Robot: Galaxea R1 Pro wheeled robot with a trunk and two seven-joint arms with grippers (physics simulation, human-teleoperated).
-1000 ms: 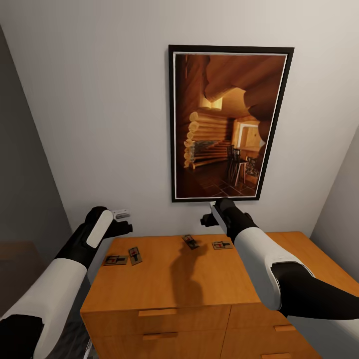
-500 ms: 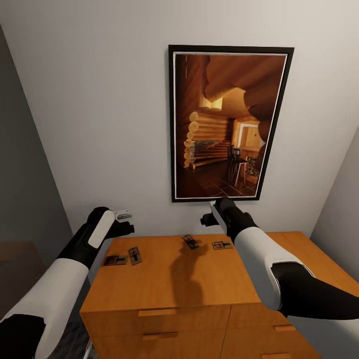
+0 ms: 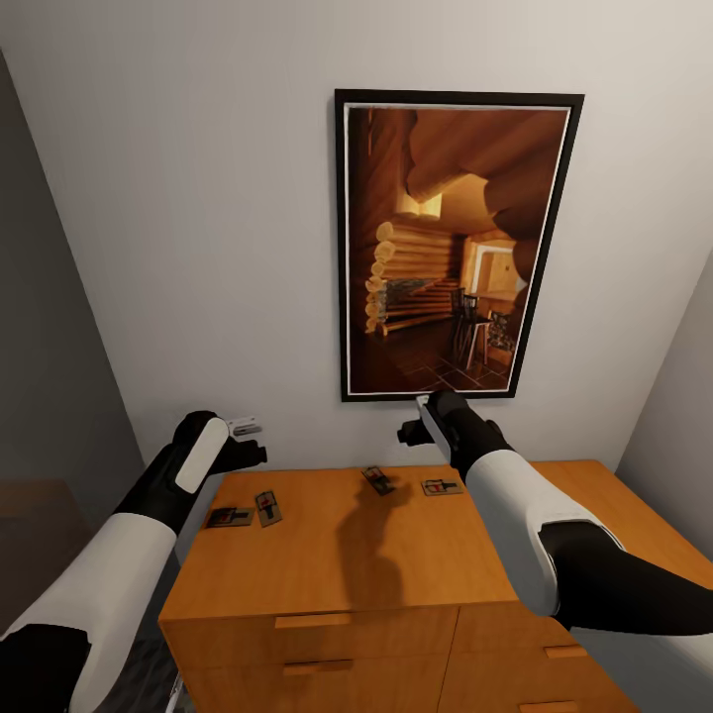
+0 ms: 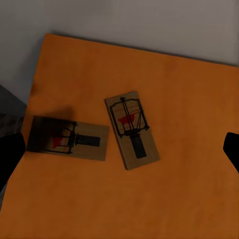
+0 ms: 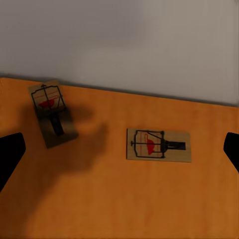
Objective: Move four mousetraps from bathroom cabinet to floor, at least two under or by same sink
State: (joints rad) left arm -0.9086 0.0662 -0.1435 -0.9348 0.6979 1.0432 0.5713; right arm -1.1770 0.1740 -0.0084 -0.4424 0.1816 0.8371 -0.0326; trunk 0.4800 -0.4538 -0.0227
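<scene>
White wall with a framed cabin picture (image 3: 458, 245) above the orange-brown cabinet (image 3: 327, 564).
Four mousetraps lie flat on the cabinet top: two (image 3: 229, 516) (image 3: 268, 508) close together near its left rear corner, two (image 3: 377, 480) (image 3: 442, 486) farther right along its back edge. Left gripper (image 3: 245, 443) and right gripper (image 3: 410, 426) hover above them, jaws spread wide, holding nothing.

A plain off-white rear wall (image 3: 178, 248) carries a tall rectangular black-framed picture (image 3: 456, 248) showing a warm-toned log-cabin interior. Darker grey side walls (image 3: 40, 347) close in at both edges, forming a narrow alcove. A wide orange-brown wooden dresser (image 3: 327, 555) with a smooth flat top and flat wooden drawer pulls (image 3: 312, 621) stands against the rear wall.
</scene>
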